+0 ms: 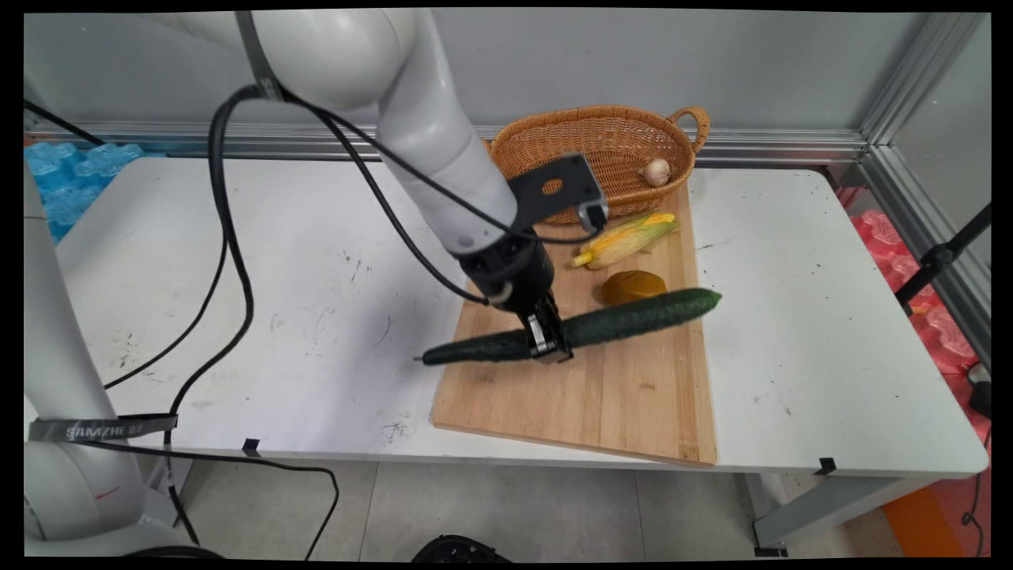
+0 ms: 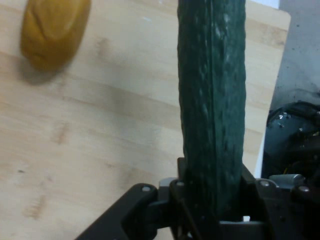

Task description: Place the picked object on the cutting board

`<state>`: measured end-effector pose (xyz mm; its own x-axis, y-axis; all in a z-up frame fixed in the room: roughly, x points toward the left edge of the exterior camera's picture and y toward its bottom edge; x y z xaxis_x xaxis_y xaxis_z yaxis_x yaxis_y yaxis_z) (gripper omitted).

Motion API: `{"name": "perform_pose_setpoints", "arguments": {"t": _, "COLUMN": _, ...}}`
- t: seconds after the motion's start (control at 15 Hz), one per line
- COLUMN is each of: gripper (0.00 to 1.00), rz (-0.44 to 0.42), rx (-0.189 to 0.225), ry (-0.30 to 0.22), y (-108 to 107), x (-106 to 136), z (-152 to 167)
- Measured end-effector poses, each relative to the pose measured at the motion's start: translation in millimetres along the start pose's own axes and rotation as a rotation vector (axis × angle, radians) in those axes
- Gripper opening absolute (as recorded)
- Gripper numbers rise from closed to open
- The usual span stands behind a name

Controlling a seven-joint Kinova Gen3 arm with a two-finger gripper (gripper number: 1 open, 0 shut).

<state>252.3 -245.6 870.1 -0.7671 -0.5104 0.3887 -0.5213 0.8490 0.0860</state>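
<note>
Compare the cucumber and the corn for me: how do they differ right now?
The cucumber is dark green and longer; the corn is yellow in pale husk, shorter. The gripper clamps the cucumber; the corn lies untouched by the basket. Both are over the cutting board.

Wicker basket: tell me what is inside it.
One garlic bulb lies inside the wicker basket, near its right end by the handle. The arm and the black bracket above the tool cover the basket's front left part, so anything there is hidden.
</note>
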Motion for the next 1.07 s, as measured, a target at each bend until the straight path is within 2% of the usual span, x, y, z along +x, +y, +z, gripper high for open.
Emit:
{"name": "perform_pose_setpoints", "arguments": {"t": 0.47, "gripper": 0.00, "rz": -0.027, "rx": 0.004, "ry": -0.023, "y": 15, "x": 5, "z": 34}}
{"name": "perform_pose_setpoints", "arguments": {"t": 1.07, "gripper": 0.00, "rz": -0.045, "rx": 0.021, "ry": -0.048, "y": 7, "x": 9, "z": 71}}
